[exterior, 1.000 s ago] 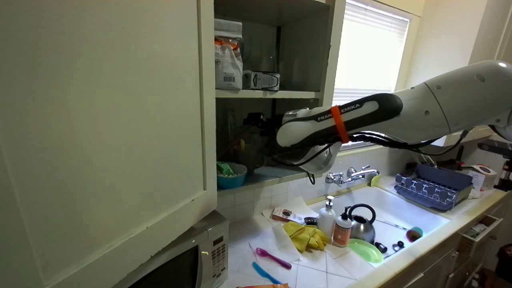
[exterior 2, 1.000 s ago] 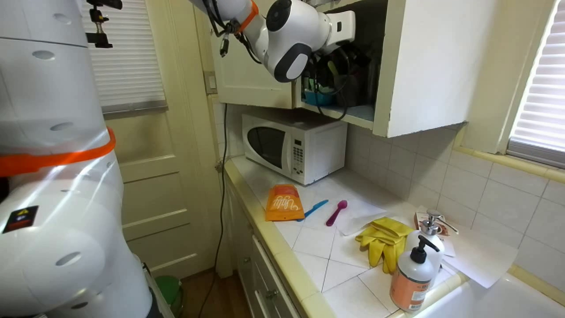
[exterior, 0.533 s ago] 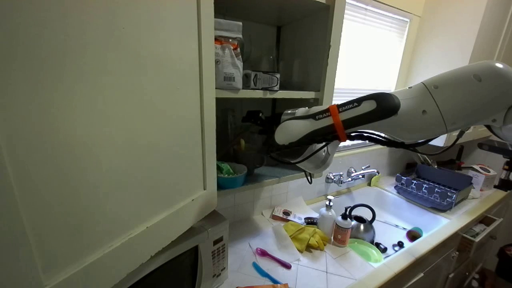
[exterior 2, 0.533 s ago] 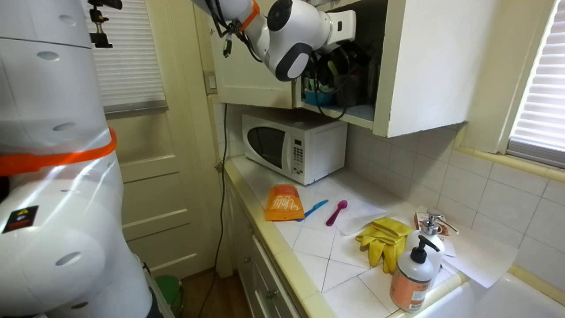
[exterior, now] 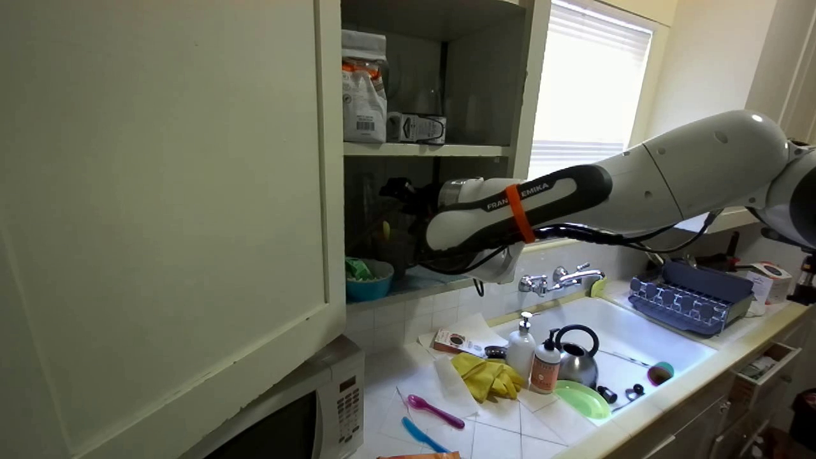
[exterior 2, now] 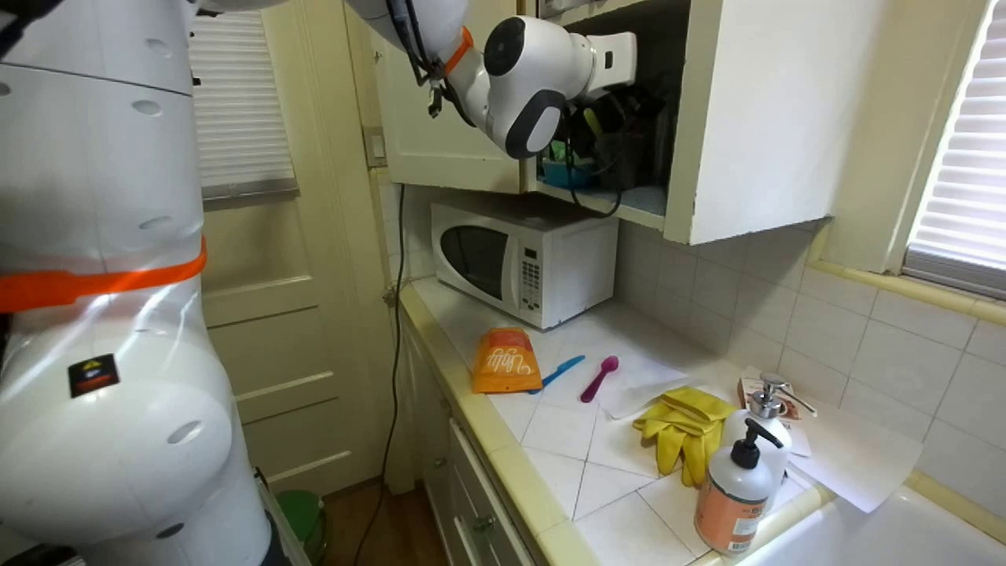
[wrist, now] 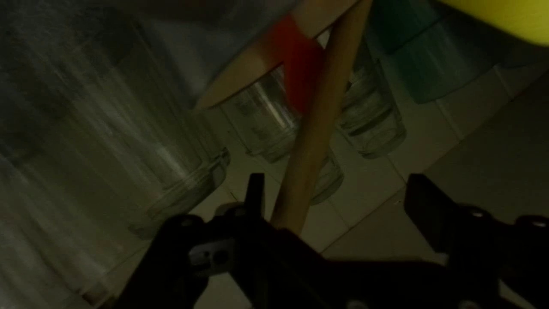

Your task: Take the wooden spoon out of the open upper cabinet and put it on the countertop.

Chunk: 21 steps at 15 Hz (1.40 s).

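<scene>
Wooden spoon (wrist: 319, 120) is inside the upper cabinet (exterior 2: 774, 110); its handle appears off-centre in the gap of my gripper (wrist: 338, 189). Jaws apart, nothing clamped; can't tell if the handle touches. Likely failure: an off-centre close shoves it sideways into the clear glasses (wrist: 375, 128) behind, or the red item (wrist: 300, 64) overlapping it drags out too. Only the wrist view shows the handle; both exterior views lose it in shadow, but they show the countertop (exterior 2: 566, 428) and a blue bowl (exterior: 376, 284) lower in the cabinet.
</scene>
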Tool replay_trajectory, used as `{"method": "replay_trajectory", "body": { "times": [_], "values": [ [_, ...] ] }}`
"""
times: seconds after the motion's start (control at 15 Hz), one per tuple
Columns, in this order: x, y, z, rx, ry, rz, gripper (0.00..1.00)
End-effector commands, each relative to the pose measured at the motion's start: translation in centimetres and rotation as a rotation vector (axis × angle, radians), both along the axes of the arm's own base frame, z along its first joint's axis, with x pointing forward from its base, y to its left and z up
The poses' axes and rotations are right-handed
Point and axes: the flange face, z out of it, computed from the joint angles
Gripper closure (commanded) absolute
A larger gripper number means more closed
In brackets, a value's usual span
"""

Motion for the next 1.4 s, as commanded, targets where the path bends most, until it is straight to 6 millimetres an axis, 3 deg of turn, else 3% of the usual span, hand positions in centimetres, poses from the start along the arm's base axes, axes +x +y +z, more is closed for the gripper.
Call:
{"method": "replay_trajectory", "body": {
  "times": [0.0, 0.27, 0.4, 0.47, 0.53, 0.6, 0.67, 1.0, 1.33],
  "values": [
    [0.9, 0.2, -0.4, 0.014, -0.055, -0.014, 0.47],
    [1.3, 0.0, -0.8, 0.021, -0.059, -0.022, 0.62],
    [1.4, 0.0, -1.1, 0.023, -0.058, -0.025, 0.61],
    [1.6, 0.0, -1.3, 0.022, -0.059, -0.026, 0.69],
    [1.6, -0.1, -1.4, 0.018, -0.061, -0.026, 0.85],
    [1.7, 0.0, -1.4, 0.019, -0.063, -0.026, 0.87],
    [1.7, 0.0, -1.3, 0.018, -0.069, -0.026, 0.95],
    [1.0, 0.4, 0.6, 0.076, -0.124, -0.03, 0.94],
    [0.3, -1.1, 1.2, 0.162, -0.133, -0.067, 0.95]
  ]
}}
